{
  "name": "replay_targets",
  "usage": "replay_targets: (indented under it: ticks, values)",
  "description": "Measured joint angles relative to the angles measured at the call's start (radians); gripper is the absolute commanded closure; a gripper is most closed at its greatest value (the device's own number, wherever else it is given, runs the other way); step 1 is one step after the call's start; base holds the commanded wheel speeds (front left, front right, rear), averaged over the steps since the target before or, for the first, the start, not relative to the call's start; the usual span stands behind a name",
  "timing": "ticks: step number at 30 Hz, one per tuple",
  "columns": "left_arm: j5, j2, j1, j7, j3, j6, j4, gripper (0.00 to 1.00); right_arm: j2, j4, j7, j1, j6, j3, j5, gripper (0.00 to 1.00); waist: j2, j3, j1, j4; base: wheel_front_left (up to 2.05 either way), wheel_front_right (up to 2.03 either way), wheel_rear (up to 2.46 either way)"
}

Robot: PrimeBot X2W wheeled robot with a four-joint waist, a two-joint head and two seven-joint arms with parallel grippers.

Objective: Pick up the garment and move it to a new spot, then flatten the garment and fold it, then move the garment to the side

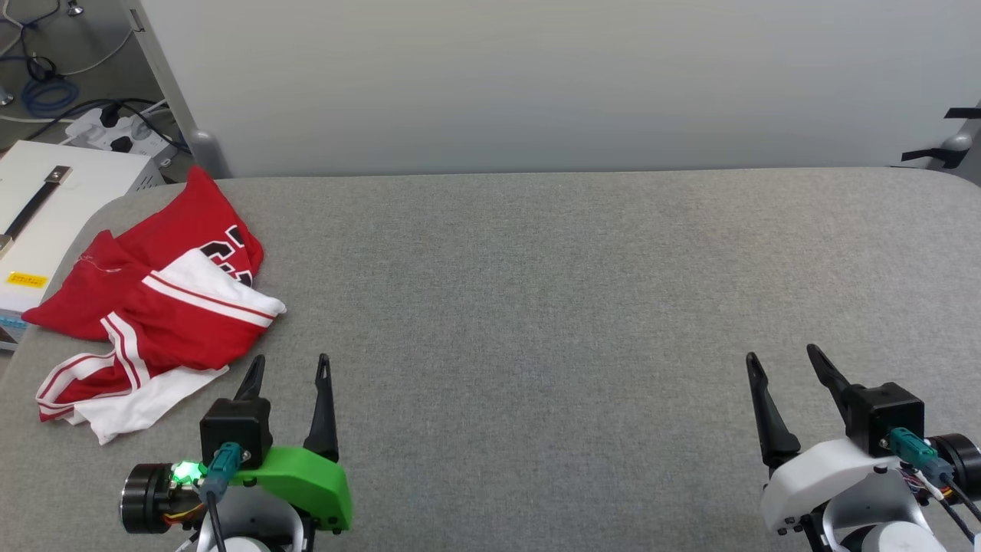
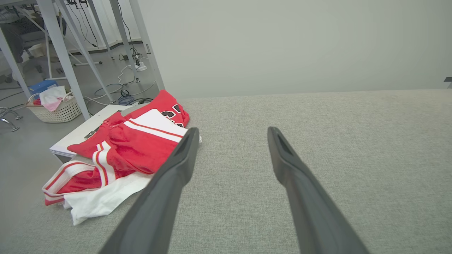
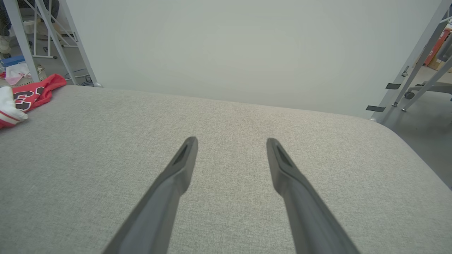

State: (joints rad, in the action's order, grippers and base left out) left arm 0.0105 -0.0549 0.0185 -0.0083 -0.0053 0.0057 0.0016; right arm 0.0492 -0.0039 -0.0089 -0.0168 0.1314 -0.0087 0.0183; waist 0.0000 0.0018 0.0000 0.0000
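**Handling of a crumpled red jersey-style garment [image 1: 165, 307] with white, stripe-trimmed sleeves, before any grasp**

The garment lies bunched on the left part of the grey fabric-covered table [image 1: 536, 268], close to its left edge and far corner. One red fold appears to reach past that edge, beside a white box [image 1: 46, 199]. A fragment of black, white-outlined print shows on the far fold. A white sleeve with a red-white striped band lies across the middle, and a plain white panel faces the robot at the near end.

The left gripper [image 1: 291, 359] hovers just beside the near right margin of the heap, its two dark fingers spread wide with nothing between them. The right gripper [image 1: 782, 353] sits well apart over bare table on the right, equally wide and empty.

The cloth looks thin, light and limp. It should sag and trail from any pinch, and no part of it looks stiff enough to push against. Because the layers are stacked, a deep pinch may seize several at once, while a shallow one may slide off the smooth knit.

The striped trim looks like the soundest hold, since the fabric there seems doubled and the edge is easy to read. The near white panel and the striped band beside it lie closest to the left fingers. Lifted from a single point, the garment would probably hang in a rope. Two separated holds along one edge would suit flattening better.
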Motion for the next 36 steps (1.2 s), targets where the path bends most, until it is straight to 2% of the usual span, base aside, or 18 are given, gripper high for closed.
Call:
replay_targets:
  ticks: [36]
  values:
    - [0.008,0.0,0.0,-0.072,-0.027,0.034,-0.016,0.0,0.0,-0.051,-0.075,-0.019,0.0,-0.016,0.07,0.0,0.0,0.0,0.0,0.008,0.0,0.0,0.0]
